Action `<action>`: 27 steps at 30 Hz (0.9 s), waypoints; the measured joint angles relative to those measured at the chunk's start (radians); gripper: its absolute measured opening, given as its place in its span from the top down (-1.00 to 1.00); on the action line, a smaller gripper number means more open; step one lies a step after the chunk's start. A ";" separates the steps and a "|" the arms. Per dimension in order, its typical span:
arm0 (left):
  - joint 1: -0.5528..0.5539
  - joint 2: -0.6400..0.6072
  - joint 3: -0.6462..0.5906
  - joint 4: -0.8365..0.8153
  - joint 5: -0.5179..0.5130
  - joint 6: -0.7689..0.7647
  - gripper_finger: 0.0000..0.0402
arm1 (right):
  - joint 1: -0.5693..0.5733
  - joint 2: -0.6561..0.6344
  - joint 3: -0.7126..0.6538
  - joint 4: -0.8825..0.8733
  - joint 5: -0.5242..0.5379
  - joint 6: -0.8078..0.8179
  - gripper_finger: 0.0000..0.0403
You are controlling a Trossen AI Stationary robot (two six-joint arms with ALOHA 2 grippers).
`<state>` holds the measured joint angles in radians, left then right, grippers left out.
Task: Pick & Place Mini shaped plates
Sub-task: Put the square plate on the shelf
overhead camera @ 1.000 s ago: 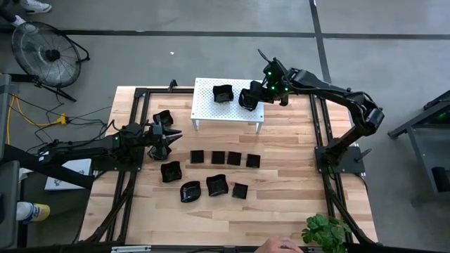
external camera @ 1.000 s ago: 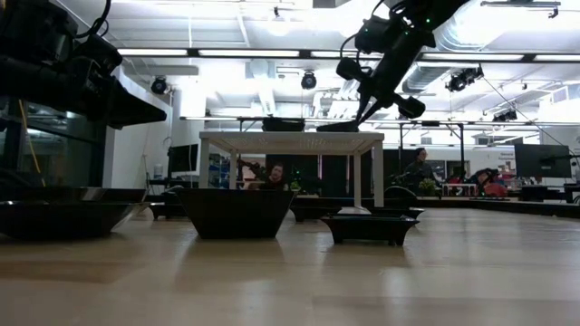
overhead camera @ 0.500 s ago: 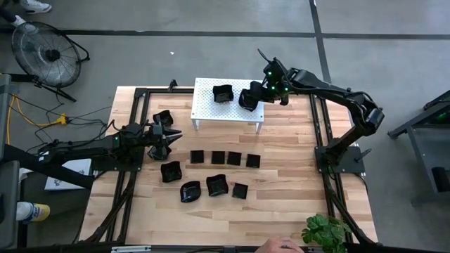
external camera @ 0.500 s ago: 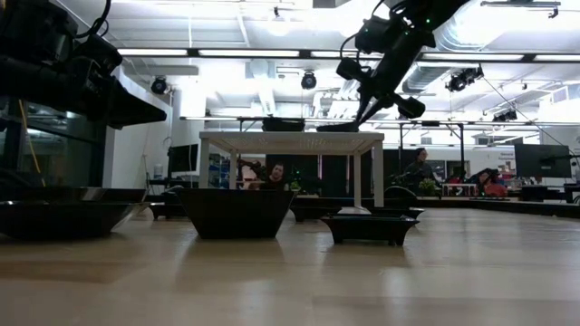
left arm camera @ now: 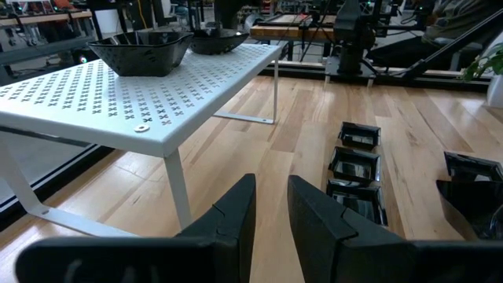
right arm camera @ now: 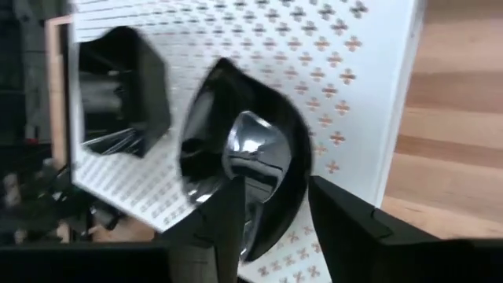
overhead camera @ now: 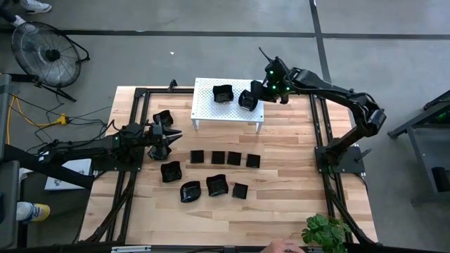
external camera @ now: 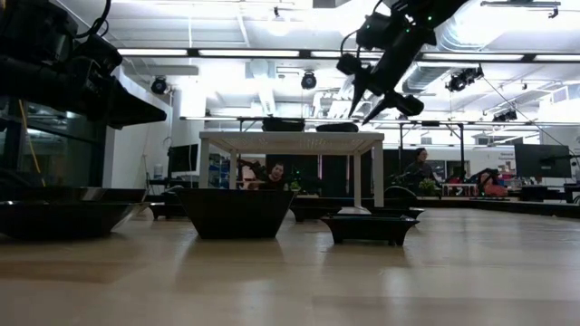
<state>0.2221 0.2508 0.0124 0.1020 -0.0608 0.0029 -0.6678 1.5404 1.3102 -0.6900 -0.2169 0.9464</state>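
Observation:
A white perforated stand [overhead camera: 228, 105] at the table's far side carries two mini shaped plates: a square one [overhead camera: 223, 93] and a rounder glossy one [right arm camera: 236, 149], each resting on its base. My right gripper [right arm camera: 273, 189] hangs open over the stand's right part. Its fingers stand on either side of the round plate's near rim and just above it [external camera: 367, 104]. My left gripper [left arm camera: 271, 185] waits well above the table, at its left. A narrow gap shows between its fingers and nothing is in it. More black plates lie on the wood in a row [overhead camera: 225, 158] and nearer [overhead camera: 211, 186].
One black plate [overhead camera: 163, 118] lies just beyond my left gripper, and another [overhead camera: 171, 171] lies nearer than it. Black frame rails [overhead camera: 137, 105] run along the table's left and right sides. A plant [overhead camera: 325, 230] stands at the near right corner. Bare wood lies right of the plates.
My right gripper has opened and let go of the round plate, which stays on the stand. The arm has kept its place.

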 joint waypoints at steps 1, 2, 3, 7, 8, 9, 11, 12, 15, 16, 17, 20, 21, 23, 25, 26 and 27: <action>0.000 0.000 0.000 0.000 0.000 0.000 0.64 | 0.000 -0.011 0.000 -0.001 -0.001 -0.012 0.31; 0.000 0.000 0.000 0.000 0.000 0.000 0.64 | 0.001 -0.021 0.000 -0.002 -0.001 -0.024 0.30; 0.000 0.000 0.000 0.000 0.000 0.000 0.64 | 0.004 -0.030 0.000 -0.007 -0.002 -0.033 0.30; 0.000 0.000 0.000 0.000 0.000 0.000 0.64 | 0.028 -0.075 0.000 -0.053 -0.004 -0.082 0.30; 0.000 0.000 0.000 0.000 0.000 0.000 0.64 | 0.038 -0.089 0.000 -0.069 -0.006 -0.100 0.30; 0.000 0.000 0.000 0.000 0.000 0.000 0.64 | 0.049 -0.099 0.000 -0.091 -0.007 -0.123 0.30; 0.000 0.000 0.000 0.000 0.000 0.000 0.64 | 0.075 -0.119 0.000 -0.143 -0.009 -0.179 0.30; 0.000 0.000 0.000 0.000 0.000 0.000 0.64 | 0.087 -0.127 0.000 -0.174 -0.011 -0.212 0.30; 0.000 0.000 0.000 0.000 0.000 0.000 0.64 | 0.132 -0.153 0.000 -0.269 -0.037 -0.324 0.30; 0.000 0.000 0.000 0.000 0.000 0.000 0.64 | 0.149 -0.162 0.000 -0.299 -0.042 -0.358 0.30; 0.000 0.000 0.000 0.000 0.000 0.000 0.64 | 0.166 -0.169 0.000 -0.329 -0.045 -0.390 0.30; 0.000 0.000 0.000 0.000 0.000 0.000 0.64 | 0.218 -0.198 -0.034 -0.363 -0.056 -0.456 0.30; 0.000 0.000 0.000 0.000 0.000 0.000 0.64 | 0.233 -0.214 -0.063 -0.361 -0.064 -0.457 0.30; 0.000 0.000 0.000 0.000 0.000 0.000 0.64 | 0.265 -0.252 -0.133 -0.338 -0.089 -0.418 0.31; 0.000 0.000 0.000 0.000 0.000 0.000 0.64 | 0.298 -0.293 -0.220 -0.290 -0.112 -0.341 0.30; 0.000 0.000 0.000 0.000 0.000 0.000 0.64 | 0.317 -0.314 -0.266 -0.266 -0.122 -0.304 0.30; 0.000 0.000 0.000 0.000 0.000 0.000 0.64 | 0.337 -0.333 -0.313 -0.234 -0.131 -0.265 0.30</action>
<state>0.2222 0.2512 0.0124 0.1018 -0.0608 0.0029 -0.3303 1.2076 0.9968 -0.9240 -0.3479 0.6814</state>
